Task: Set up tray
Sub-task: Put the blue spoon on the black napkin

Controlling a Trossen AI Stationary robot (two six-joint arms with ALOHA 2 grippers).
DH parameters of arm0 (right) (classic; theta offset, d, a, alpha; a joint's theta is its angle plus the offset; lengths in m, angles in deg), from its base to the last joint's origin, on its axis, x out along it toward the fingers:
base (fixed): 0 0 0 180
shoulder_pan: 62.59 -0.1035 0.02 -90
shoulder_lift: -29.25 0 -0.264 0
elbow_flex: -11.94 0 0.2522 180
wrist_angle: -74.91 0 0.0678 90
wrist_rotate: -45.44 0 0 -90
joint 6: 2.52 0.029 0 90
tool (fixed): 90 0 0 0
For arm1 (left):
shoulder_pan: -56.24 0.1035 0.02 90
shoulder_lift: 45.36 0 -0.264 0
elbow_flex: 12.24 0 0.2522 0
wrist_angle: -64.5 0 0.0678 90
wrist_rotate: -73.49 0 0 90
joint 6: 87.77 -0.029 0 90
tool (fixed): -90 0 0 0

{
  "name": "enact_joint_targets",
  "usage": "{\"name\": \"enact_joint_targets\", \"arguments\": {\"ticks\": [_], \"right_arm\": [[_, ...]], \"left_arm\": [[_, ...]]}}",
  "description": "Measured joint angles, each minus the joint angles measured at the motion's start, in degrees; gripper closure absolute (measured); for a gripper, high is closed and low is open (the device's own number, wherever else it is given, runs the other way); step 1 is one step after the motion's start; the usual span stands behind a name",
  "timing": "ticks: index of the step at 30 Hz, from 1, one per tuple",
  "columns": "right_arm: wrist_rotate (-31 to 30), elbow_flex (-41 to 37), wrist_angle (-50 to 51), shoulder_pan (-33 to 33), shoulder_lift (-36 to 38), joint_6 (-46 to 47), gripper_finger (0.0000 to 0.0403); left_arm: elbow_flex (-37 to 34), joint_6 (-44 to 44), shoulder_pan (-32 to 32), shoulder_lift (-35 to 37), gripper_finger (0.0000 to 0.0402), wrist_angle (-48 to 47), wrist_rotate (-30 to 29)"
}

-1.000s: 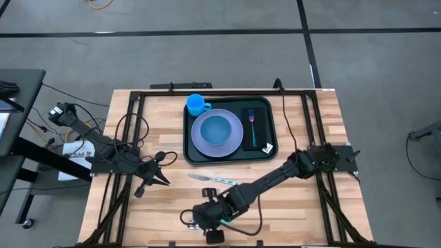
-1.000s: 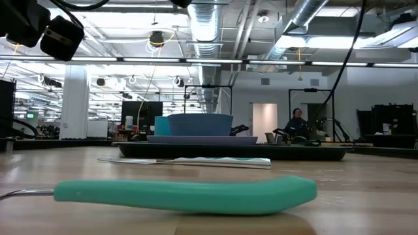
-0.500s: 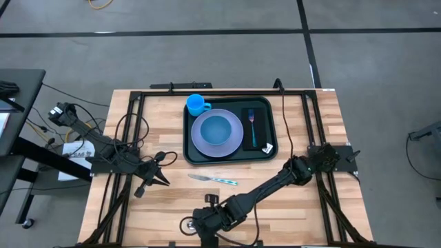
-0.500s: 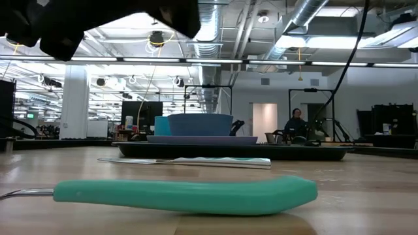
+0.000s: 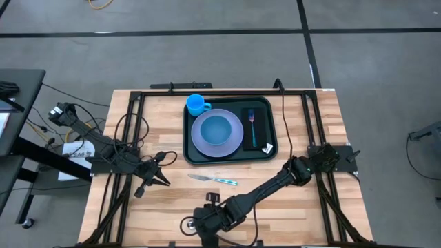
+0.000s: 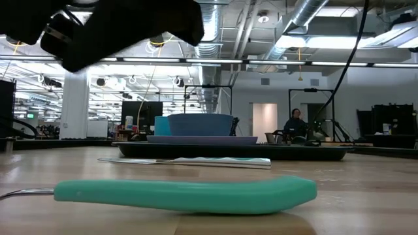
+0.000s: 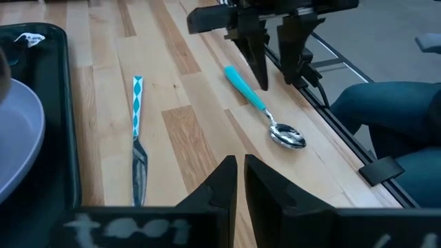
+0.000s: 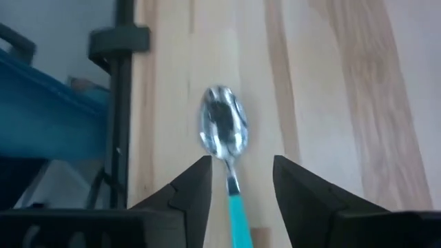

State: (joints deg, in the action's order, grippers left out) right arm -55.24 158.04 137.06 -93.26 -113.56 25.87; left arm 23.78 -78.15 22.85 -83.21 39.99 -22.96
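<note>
A spoon with a teal handle (image 6: 183, 196) lies flat near the table's near edge; its steel bowl (image 8: 222, 131) points toward the table's left. My right gripper (image 8: 238, 169) hangs open just above it, pointing down, one finger on each side of the handle (image 7: 248, 93), touching nothing. The dark green tray (image 5: 231, 160) holds a lavender plate with a blue bowl (image 5: 216, 131), a blue cup (image 5: 197, 105), and a black napkin with a fork (image 5: 252, 127). A knife (image 5: 213, 179) lies on the wood in front of the tray. My left gripper (image 5: 162, 180) waits shut at the table's left.
Black rails run along the table's left and right sides (image 5: 134, 138), with cables beside the left arm. The near table edge (image 8: 124, 138) is right beside the spoon. Bare wood lies between the knife (image 7: 136, 138) and the spoon. A person sits far off in the room (image 6: 295, 124).
My right gripper has moved toward the table's near edge and down over the spoon; in the low view its dark body has come into the top of the picture. It has kept moving slowly in the last half second. The spoon and knife have not moved.
</note>
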Motion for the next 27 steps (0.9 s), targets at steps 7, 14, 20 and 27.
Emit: {"name": "enact_joint_targets", "arguments": {"ticks": [7, 14, 20, 27], "right_arm": [[-0.4, 0.0, 2.5, 0.5, 0.0, 1.6, 0.0278], [0.0, 0.0, 2.1, 0.4, 0.0, 1.6, 0.0276], [0.0, 0.1, -0.9, 0.2, -0.8, 1.2, 0.0269], [1.8, -0.2, -1.4, 0.2, -4.3, 1.5, 0.027]], "left_arm": [[0.0, 0.0, 0.0, 0.0, 0.0387, 0.0, 0.0], [0.0, 0.0, 0.0, 0.0, 0.0387, 0.0, 0.0], [0.0, 0.0, 0.0, 0.0, 0.0387, -0.1, 0.0], [0.0, 0.0, 0.0, 0.0, 0.0387, 0.0, 0.1]]}}
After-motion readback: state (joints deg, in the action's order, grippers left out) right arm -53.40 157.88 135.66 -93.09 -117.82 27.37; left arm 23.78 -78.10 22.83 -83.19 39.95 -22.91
